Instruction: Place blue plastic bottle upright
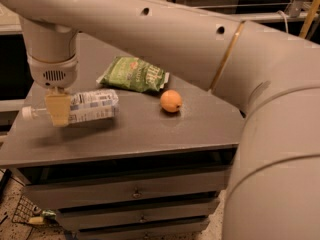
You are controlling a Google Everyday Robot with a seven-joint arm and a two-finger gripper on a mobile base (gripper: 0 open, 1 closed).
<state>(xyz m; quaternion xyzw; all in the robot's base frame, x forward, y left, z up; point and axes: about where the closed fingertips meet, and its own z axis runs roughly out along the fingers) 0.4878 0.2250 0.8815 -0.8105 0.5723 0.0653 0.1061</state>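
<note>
Pincer (pixel 57 110) is clamped on the blue plastic bottle (pixel 92 105) near the neck, bottle sideways at left edge of the bench (pixel 150 134). Prob light, thin, slick plastic, so grip the stiffer neck end imo.

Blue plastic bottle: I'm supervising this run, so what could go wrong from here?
1. The gripper grips the blue plastic bottle near its cap end while it lies sideways, so the body may swing or slip when tipped up.
2. It is near the left edge of the table; a slip there could send it to the floor.
</note>
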